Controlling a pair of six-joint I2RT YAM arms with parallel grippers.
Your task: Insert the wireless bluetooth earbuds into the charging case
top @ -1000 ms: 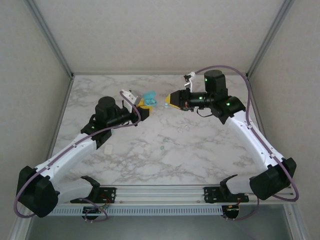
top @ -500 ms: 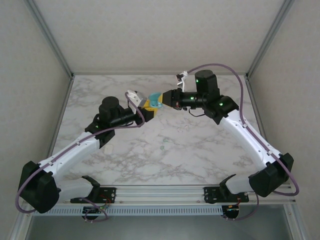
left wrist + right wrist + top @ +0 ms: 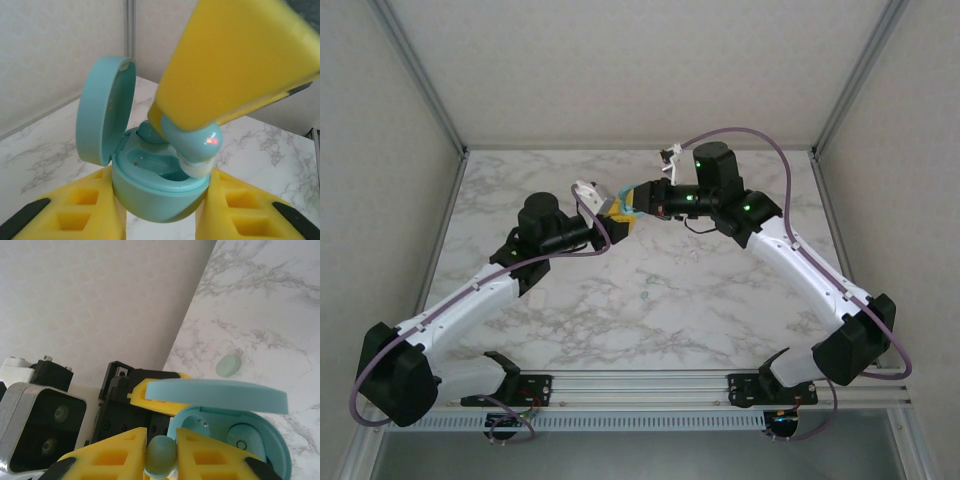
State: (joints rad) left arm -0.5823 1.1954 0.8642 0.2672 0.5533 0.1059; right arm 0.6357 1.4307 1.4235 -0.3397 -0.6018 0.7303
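My left gripper (image 3: 160, 202) is shut on the round teal charging case (image 3: 155, 192), held up off the table with its lid (image 3: 102, 110) swung open. One teal earbud (image 3: 147, 131) sits in the far well. My right gripper (image 3: 161, 452) is shut on a second teal earbud (image 3: 161, 456). In the left wrist view that earbud (image 3: 192, 142) shows a red light and its white tip touches the rim of the near well. From above, the two grippers (image 3: 616, 213) (image 3: 634, 199) meet tip to tip over the back middle of the table, with the case (image 3: 626, 207) mostly hidden.
A pale mint bud (image 3: 229, 365) lies on the marble table beyond the case. A tiny teal bud (image 3: 643, 297) and a small pale piece (image 3: 690, 255) lie mid-table. Frame posts and walls close in the back and sides.
The right gripper has moved left with its earbud, from a little apart to right over the open case. The left gripper with the case has shifted slightly right and then held still.
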